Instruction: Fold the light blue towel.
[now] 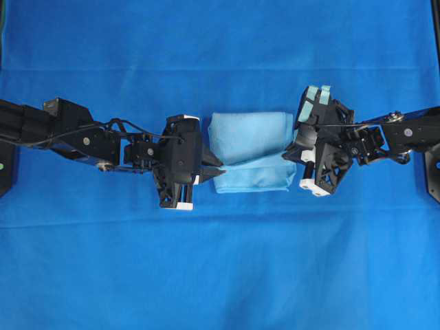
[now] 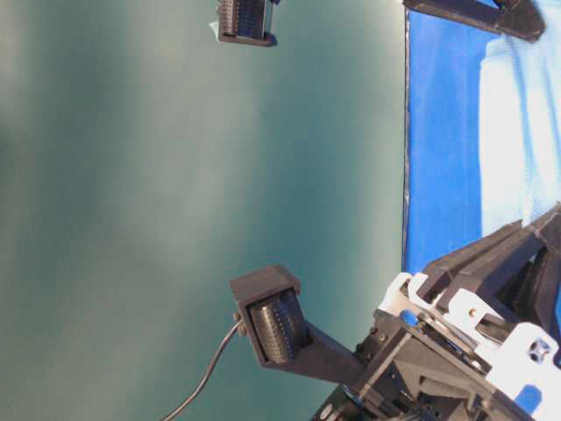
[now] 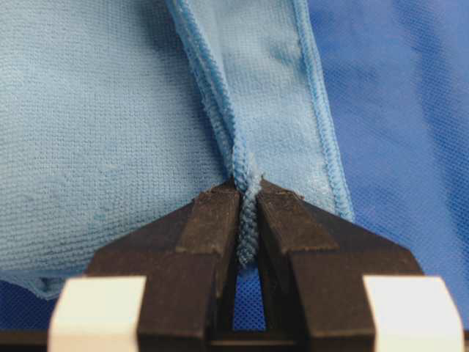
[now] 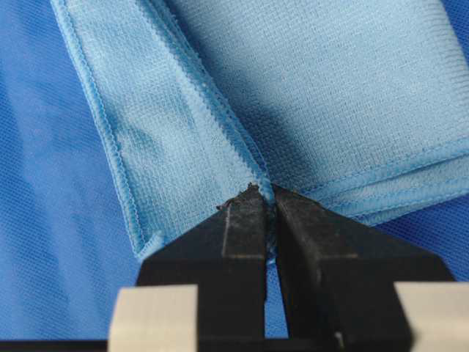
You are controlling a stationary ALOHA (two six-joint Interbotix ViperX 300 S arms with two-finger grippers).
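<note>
A: Where does the fold stand?

B: Mid-fold, I judge; the light blue towel (image 1: pixel 249 151) lies bunched at table centre, the left gripper (image 1: pixel 212 170) at its nine o'clock pinched on a hem, the right gripper (image 1: pixel 294 152) at three o'clock likewise clamped on an edge.

A: And next?

B: Both should carry their hems together and level, laying edge on edge; the dark blue table cloth (image 1: pixel 220 275) lies bare toward six and twelve o'clock.
</note>
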